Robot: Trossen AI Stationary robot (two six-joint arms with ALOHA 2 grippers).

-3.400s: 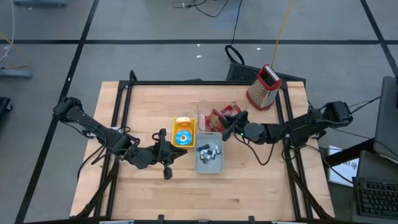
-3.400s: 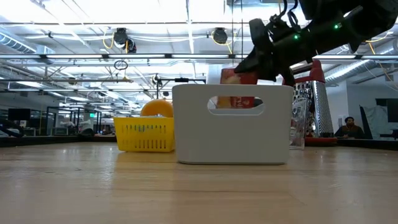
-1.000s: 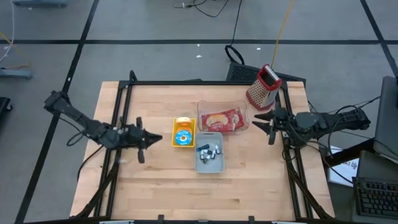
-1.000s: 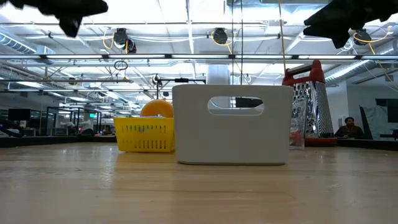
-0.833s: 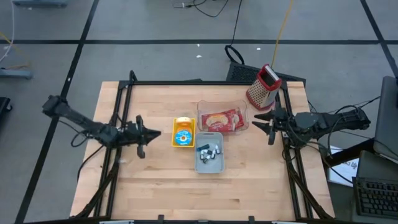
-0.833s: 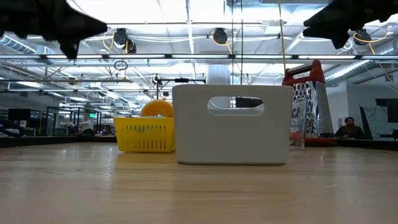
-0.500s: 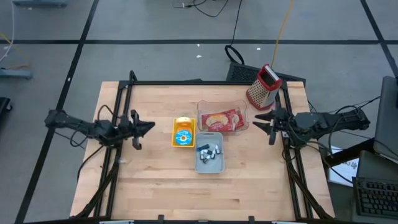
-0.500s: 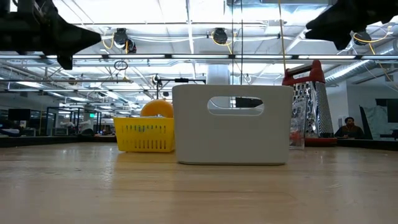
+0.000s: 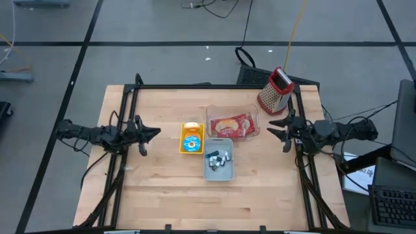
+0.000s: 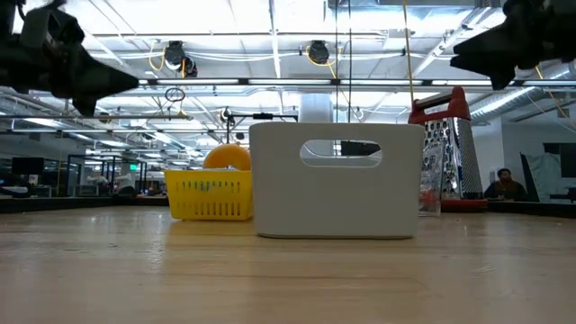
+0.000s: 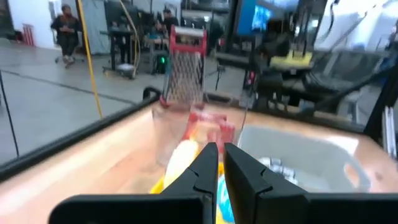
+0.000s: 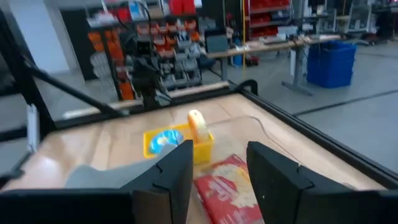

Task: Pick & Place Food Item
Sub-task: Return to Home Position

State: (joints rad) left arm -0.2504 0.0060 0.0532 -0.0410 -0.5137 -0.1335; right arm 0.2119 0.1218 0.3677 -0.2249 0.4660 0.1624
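Observation:
The food item is a red packet (image 9: 231,123), lying in a clear tray (image 9: 212,116) at mid-table; the right wrist view also shows the packet (image 12: 227,183). My left gripper (image 9: 155,132) hangs shut and level above the table's left part, pointing at the yellow basket (image 9: 192,138), its fingers (image 11: 208,163) with nothing between them. My right gripper (image 9: 273,130) hangs open and level by the right rail, pointing at the tray, and its fingers (image 12: 180,165) hold nothing.
A grey bin (image 9: 219,158) with several small pieces stands near the tray, on its near side. The yellow basket holds a blue round item and a yellow one (image 12: 198,126). A red-topped grater (image 9: 275,91) stands at the far right corner. Black rails (image 9: 127,117) frame the table.
My left gripper has drawn back toward the table's left edge and sunk lower, staying shut. My right gripper has drawn back a little toward the right edge and risen slightly, opening to let go of the packet. The packet has come to lie flat in the tray; the basket and bin have kept still.

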